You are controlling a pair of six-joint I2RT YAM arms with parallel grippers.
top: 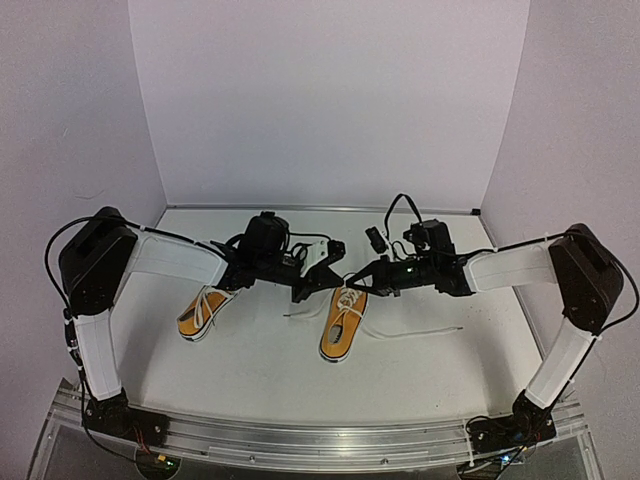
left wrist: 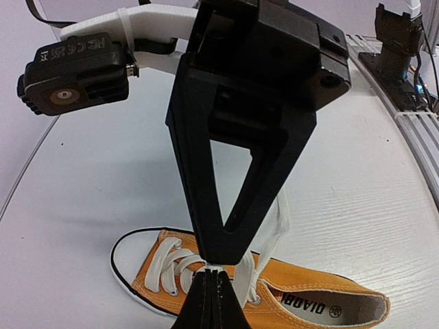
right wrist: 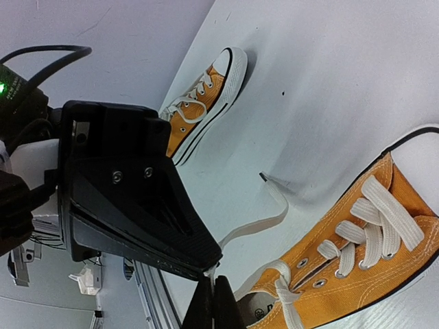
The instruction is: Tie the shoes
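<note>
Two orange-yellow sneakers lie on the white table. One shoe is at the left, also seen far off in the right wrist view. The other shoe is in the middle, with its laces loose. My left gripper hangs over its laced front, shut on a bit of white lace. My right gripper is shut on a lace whose free end trails to its tip on the table. In the top view both grippers, left and right, meet just above that shoe's toe end.
A loose lace runs right from the middle shoe across the table. White walls close the back and sides. A metal rail with the arm bases lines the near edge. The right arm's wrist camera shows close by in the left wrist view.
</note>
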